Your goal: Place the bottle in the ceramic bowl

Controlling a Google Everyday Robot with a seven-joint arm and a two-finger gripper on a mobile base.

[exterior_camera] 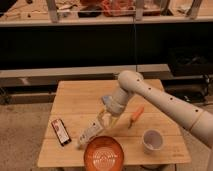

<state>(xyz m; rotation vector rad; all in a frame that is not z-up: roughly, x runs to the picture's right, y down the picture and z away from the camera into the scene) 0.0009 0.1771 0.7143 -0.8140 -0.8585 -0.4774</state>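
Above the desk (75,100), the tool (108,120) grips the bottle (91,133) by one end. It hangs tilted just beside the ceramic bowl (112,156), so it looks ready to go in.

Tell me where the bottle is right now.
In the camera view the bottle hangs tilted from the gripper, left of centre over the table, between the dark packet and the orange bowl.
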